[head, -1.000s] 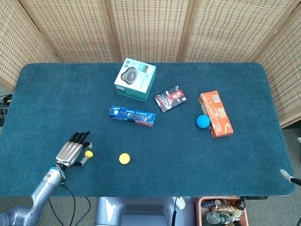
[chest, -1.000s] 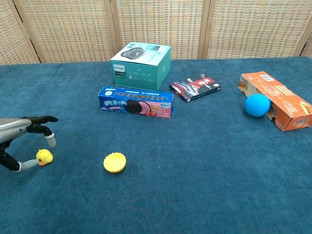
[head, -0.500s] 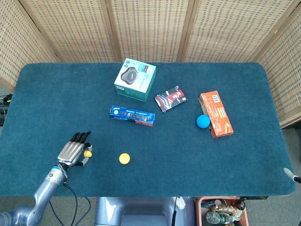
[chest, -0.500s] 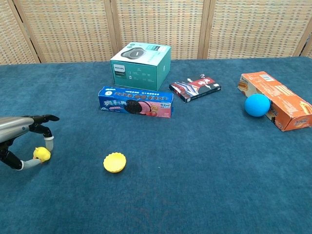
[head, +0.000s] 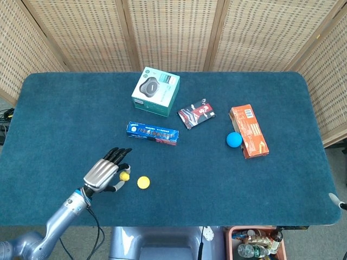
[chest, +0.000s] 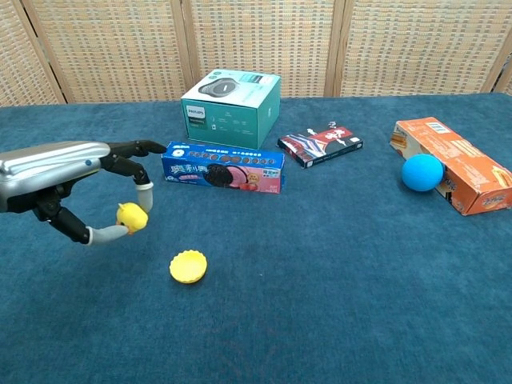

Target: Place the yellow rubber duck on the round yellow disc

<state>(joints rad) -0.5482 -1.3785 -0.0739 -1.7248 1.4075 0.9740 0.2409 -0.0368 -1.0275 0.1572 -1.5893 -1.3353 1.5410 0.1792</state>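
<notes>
My left hand (head: 104, 172) (chest: 80, 178) pinches the small yellow rubber duck (head: 124, 175) (chest: 130, 217) between thumb and a finger, lifted above the blue tabletop. The round yellow disc (head: 143, 182) (chest: 189, 266) lies on the cloth just to the right of the duck and slightly nearer the front edge. The other fingers of that hand stretch forward over the duck. My right hand does not show in the chest view; only a small pale tip (head: 338, 202) appears at the far right edge of the head view.
A blue biscuit pack (chest: 223, 168) lies just behind the left hand. Further back stand a teal box (chest: 231, 108) and a dark snack packet (chest: 320, 145). A blue ball (chest: 422, 172) rests against an orange carton (chest: 454, 164) at the right.
The left hand has lifted the duck off the cloth and carried it right, toward the yellow disc. Nothing else on the table has moved.
</notes>
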